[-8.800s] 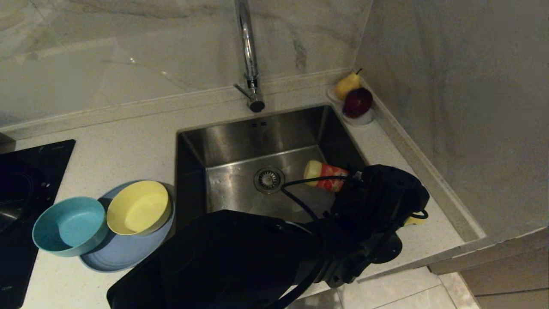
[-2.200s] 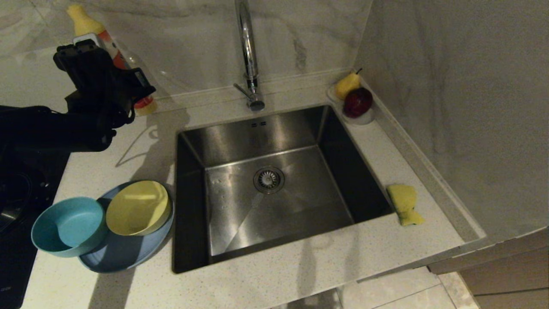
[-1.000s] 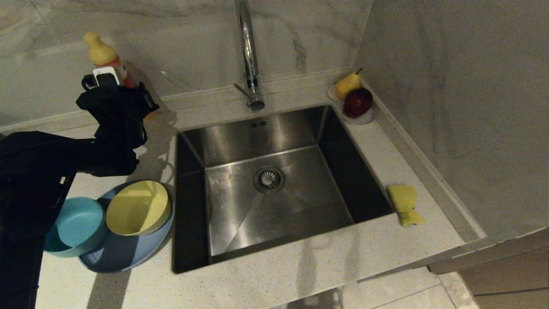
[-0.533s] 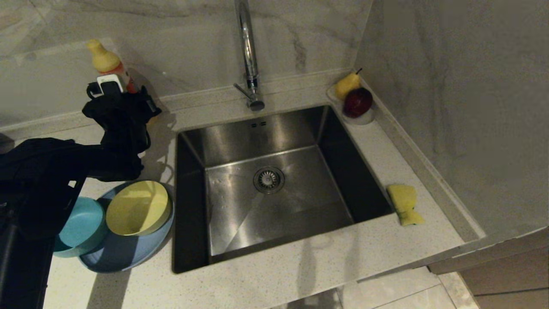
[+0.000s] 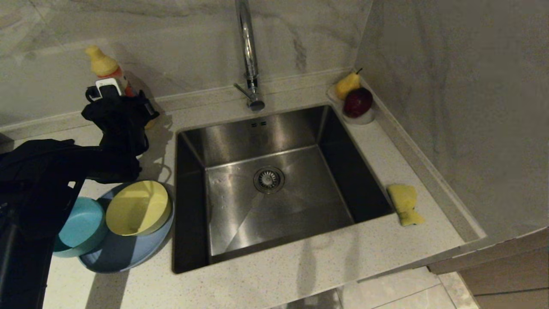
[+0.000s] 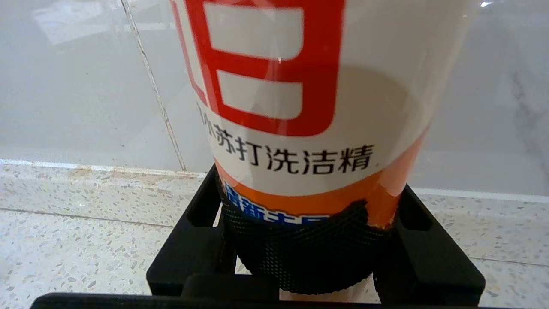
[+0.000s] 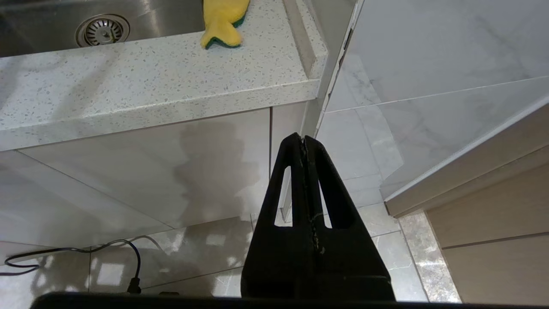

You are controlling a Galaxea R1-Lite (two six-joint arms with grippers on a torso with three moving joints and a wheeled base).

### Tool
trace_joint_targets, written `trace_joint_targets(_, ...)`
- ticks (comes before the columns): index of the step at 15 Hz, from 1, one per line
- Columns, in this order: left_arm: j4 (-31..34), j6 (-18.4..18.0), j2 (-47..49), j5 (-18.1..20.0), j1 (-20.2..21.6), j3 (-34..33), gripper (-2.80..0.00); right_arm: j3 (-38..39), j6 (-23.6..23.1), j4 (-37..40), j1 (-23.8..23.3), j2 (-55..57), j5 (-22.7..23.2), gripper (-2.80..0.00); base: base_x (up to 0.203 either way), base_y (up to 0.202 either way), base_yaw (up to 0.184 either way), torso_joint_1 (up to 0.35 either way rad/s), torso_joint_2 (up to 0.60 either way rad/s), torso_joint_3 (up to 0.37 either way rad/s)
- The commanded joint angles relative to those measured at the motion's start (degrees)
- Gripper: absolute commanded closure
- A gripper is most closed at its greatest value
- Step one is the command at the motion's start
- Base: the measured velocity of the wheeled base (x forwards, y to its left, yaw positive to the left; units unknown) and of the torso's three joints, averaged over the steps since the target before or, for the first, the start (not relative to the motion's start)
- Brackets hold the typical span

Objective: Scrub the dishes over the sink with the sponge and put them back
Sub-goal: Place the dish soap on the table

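Note:
My left gripper (image 5: pixel 131 107) is shut on an upright detergent bottle (image 6: pixel 309 86) with a yellow cap (image 5: pixel 101 62), at the back left of the counter by the wall. Its fingers (image 6: pixel 201 214) clasp the bottle's lower part, close above the countertop. The dishes sit left of the sink (image 5: pixel 266 180): a teal bowl (image 5: pixel 81 227), partly behind my left arm, and a yellow bowl (image 5: pixel 137 212) on the periwinkle plate (image 5: pixel 124 257). The sponge (image 5: pixel 405 204) lies on the counter right of the sink. My right gripper (image 7: pixel 303 141) hangs shut and empty below the counter's front edge.
A chrome faucet (image 5: pixel 248 51) rises behind the basin, whose drain (image 5: pixel 269 179) is bare. A clear dish with a pear and a red fruit (image 5: pixel 356 101) stands in the back right corner. A black cooktop (image 5: pixel 17 184) borders the dishes on the left.
My left gripper has carried the bottle from the sink to the back left counter, and over the last second has lowered it slightly toward the countertop. The right arm has not moved.

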State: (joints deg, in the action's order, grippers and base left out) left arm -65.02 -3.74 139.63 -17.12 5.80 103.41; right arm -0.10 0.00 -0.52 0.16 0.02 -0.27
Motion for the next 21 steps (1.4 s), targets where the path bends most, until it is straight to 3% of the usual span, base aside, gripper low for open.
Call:
trace_joint_targets(1, -0.4, 0.0, -0.2, -0.1, 0.2, -0.1, 0.0, 0.0, 0.0, 0.0, 0.0, -0.1, 0.0, 0.0, 0.0, 0.0, 0.0, 0.0, 0.0, 0.0)
trace_joint_targets(9, 3.4, 0.2, 0.4, -1.3, 0.9, 0.2, 0.0, 0.0, 0.0, 0.0, 0.0, -0.1, 0.0, 0.0, 0.0, 0.0, 0.0, 0.0, 0.0, 0.0)
trace_joint_targets(10, 3.4, 0.2, 0.4, -1.3, 1.0, 0.4, -2.8, 0.0, 0.0, 0.0, 0.0, -0.1, 0.0, 0.0, 0.0, 0.0, 0.0, 0.0, 0.0, 0.0)
trace_joint_targets(21, 3.2, 0.6, 0.1, -1.4, 0.9, 2.4, -2.8, 0.0, 0.0, 0.0, 0.0, -0.1, 0.0, 0.0, 0.0, 0.0, 0.0, 0.0, 0.0, 0.0)
